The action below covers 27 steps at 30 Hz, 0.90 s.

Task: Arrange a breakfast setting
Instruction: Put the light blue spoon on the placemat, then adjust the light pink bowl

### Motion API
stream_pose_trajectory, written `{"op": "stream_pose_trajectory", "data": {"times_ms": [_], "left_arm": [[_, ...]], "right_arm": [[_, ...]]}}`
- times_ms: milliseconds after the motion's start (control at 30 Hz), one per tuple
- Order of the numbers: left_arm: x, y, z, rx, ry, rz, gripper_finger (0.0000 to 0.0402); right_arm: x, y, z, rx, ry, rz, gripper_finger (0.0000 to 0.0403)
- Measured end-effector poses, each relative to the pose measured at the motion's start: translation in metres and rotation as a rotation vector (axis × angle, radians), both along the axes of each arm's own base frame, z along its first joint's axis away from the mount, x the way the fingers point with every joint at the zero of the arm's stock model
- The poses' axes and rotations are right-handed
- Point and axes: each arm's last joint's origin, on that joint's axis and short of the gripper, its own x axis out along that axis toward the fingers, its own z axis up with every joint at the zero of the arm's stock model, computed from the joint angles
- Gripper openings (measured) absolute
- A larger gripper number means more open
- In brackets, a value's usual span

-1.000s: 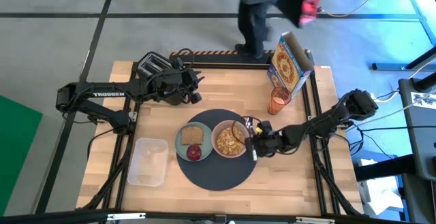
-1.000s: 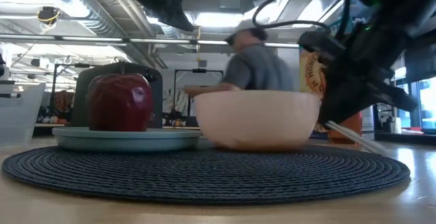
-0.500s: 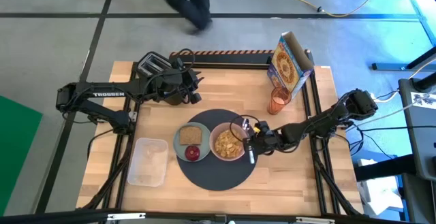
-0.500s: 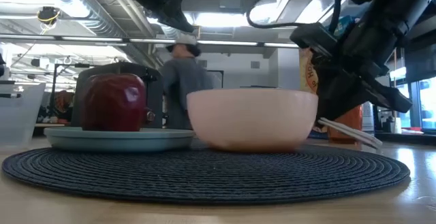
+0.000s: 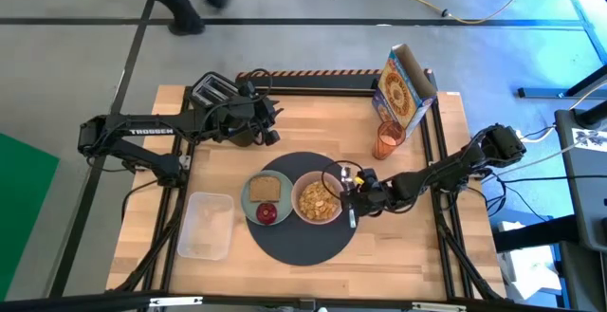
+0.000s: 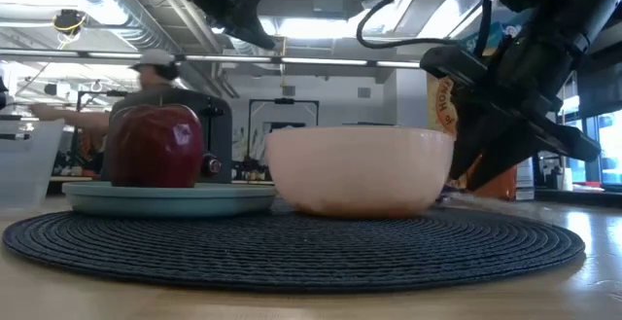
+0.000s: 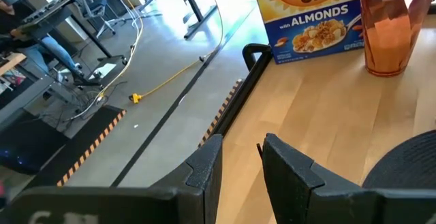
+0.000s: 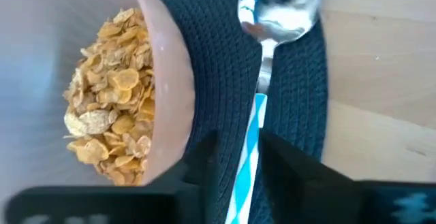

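The round dark grey mat (image 5: 303, 244) holds the pale green plate (image 5: 249, 198) with the toast slice (image 5: 268, 188) and the small red fruit (image 5: 269, 213). Beside the plate stands the pink bowl (image 5: 319, 199), full of cereal. The metal spoon (image 8: 272, 20), with a blue-and-white striped handle (image 8: 251, 135), lies on the mat right of the bowl. My right gripper (image 8: 240, 149) is open, its fingers on either side of the handle. The orange cup (image 5: 388, 139) stands off the mat, far right. My left gripper (image 5: 272, 122) waits open near the far edge.
A cereal box (image 5: 403, 89) stands at the far right behind the cup. A black toaster (image 5: 213, 89) is at the far left, and a clear plastic tub (image 5: 209, 225) at the near left. A person (image 6: 146, 77) moves in the room behind the table.
The spoon slanted down from my right gripper above the mat's right side. It has come down and now lies flat on the mat beside the bowl. The person behind the table has walked toward the left.
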Motion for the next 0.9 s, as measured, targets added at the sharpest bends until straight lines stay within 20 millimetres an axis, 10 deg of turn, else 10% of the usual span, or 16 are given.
{"op": "stream_pose_trajectory", "data": {"times_ms": [400, 900], "left_arm": [[0.000, 0.000, -0.001, -0.002, 0.011, 0.000, 0.0095], [0.000, 0.000, 0.000, -0.027, -0.022, 0.014, 0.0095]], "right_arm": [[-0.003, 0.002, 0.012, -0.039, 0.005, 0.267, 0.0229], [0.004, 0.039, -0.004, -0.095, -0.061, 0.614, 0.0137]]}}
